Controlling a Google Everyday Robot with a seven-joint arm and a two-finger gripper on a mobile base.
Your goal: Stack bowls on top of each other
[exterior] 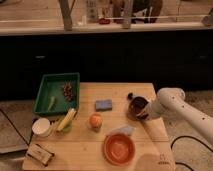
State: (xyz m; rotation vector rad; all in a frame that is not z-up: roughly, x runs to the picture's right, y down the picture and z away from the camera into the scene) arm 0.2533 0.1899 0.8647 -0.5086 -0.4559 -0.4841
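The dark brown bowl sits at the right middle of the frame, right at my gripper; I cannot tell whether I have it clamped. The orange bowl lies at lower centre, apart from it. I judge this to be the pickup step. Next, the brown bowl needs carrying down-frame and setting inside the orange one. Around them is a wooden table with a blue sponge and a green tray at upper left, and a dark counter stands behind.

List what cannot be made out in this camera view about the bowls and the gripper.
- Gripper: in the camera view it merges with the brown bowl at the right of the table; contact unclear.
- Robot arm: cut off by the right edge.
- Green tray: contents too small to name.
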